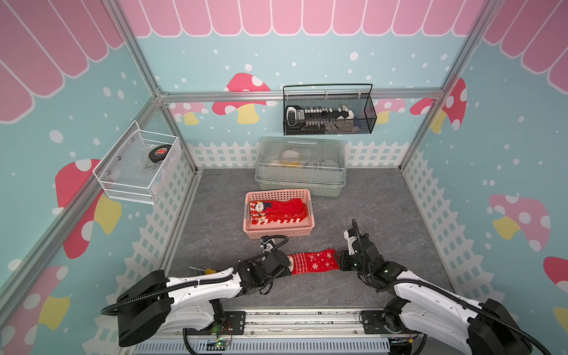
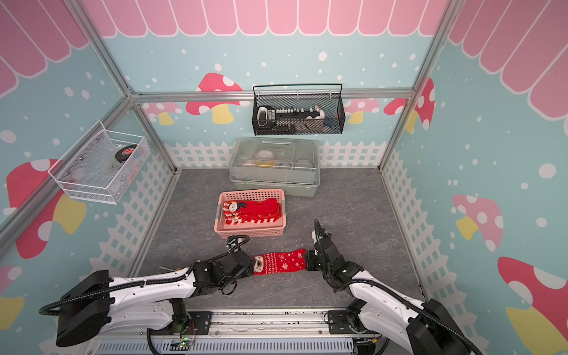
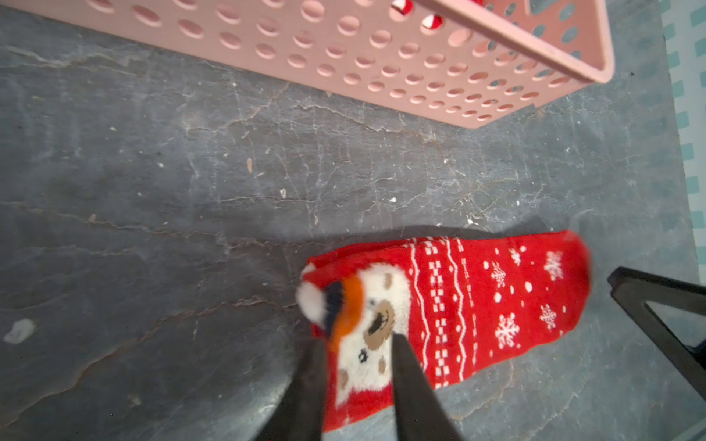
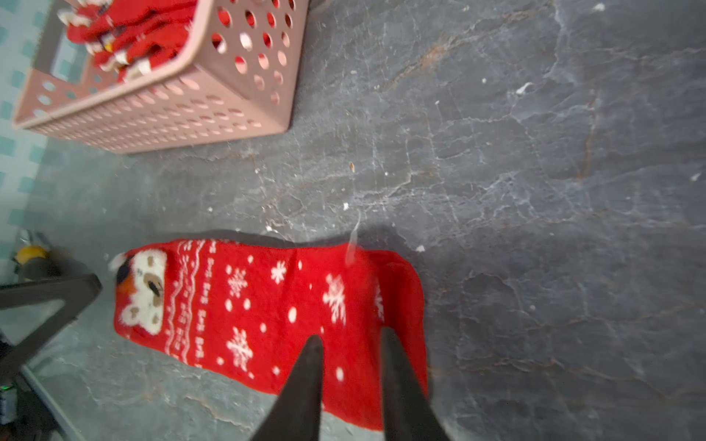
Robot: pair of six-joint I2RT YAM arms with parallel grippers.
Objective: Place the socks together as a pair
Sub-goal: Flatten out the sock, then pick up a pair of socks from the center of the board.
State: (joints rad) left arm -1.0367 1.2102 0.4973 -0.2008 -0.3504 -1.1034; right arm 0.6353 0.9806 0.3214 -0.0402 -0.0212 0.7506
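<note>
On the tabletop (image 1: 384,199), flat snowflake sock (image 1: 313,261)

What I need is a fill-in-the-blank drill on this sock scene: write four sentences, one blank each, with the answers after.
1. The snowflake sock on the grey table shows a ____ face at its cuff.
2. The other socks lie in the ____ basket.
3. The left pincer hangs over the snowflake sock's ____ end.
4. The right pincer hangs over its ____ end.

Missing words: bear; pink; cuff; toe.
</note>
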